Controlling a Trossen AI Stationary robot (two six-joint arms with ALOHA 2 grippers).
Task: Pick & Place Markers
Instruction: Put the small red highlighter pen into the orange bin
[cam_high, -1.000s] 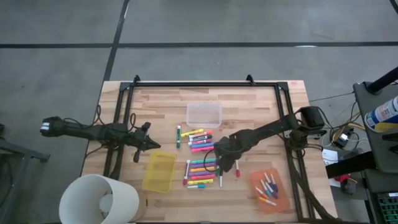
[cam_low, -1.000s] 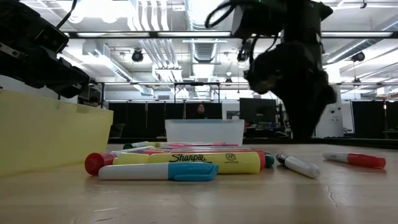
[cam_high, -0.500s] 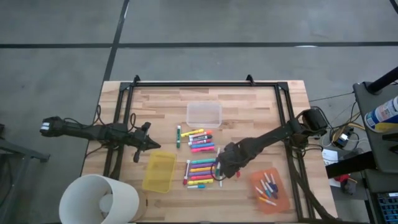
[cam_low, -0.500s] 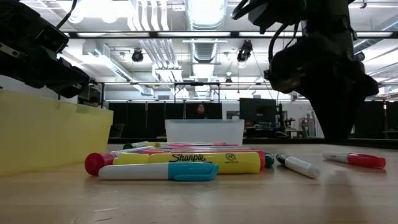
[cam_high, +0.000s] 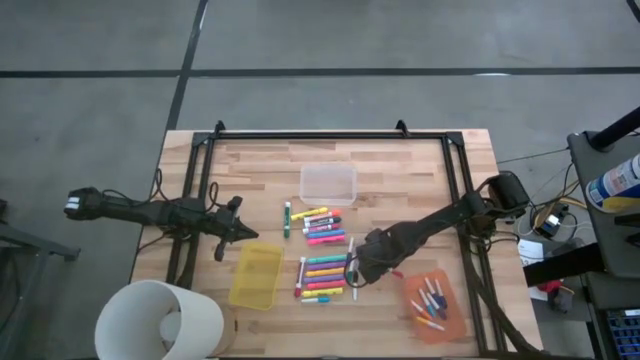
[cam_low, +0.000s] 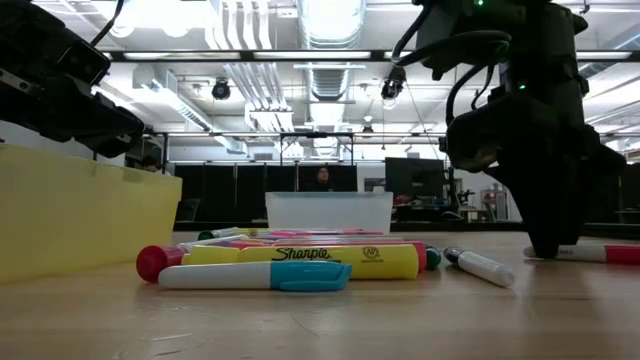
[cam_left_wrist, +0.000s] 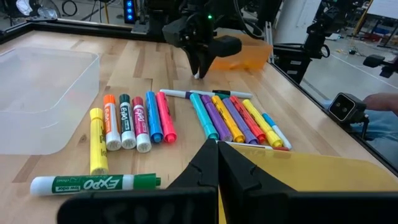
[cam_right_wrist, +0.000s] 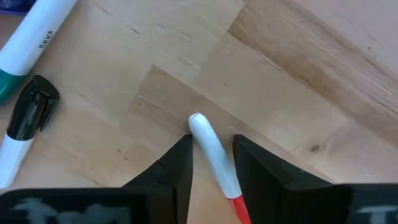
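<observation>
white marker (cam_right_wrist: 214, 155) lengthwise between right claw (cam_right_wrist: 211, 163) fingers, red cap inward

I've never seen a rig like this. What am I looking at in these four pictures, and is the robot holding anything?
Two dark robot arms work at a wooden table. One camera looks down from above, one sits at tabletop height, and one rides on each wrist. Markers lie in rows mid-table; a clear bin, a yellow bin and an orange bin sit around them. The right gripper is down at the table, its fingers either side of a white, red-capped marker; whether they grip it is unclear. The left gripper waits beside the yellow bin.
</observation>
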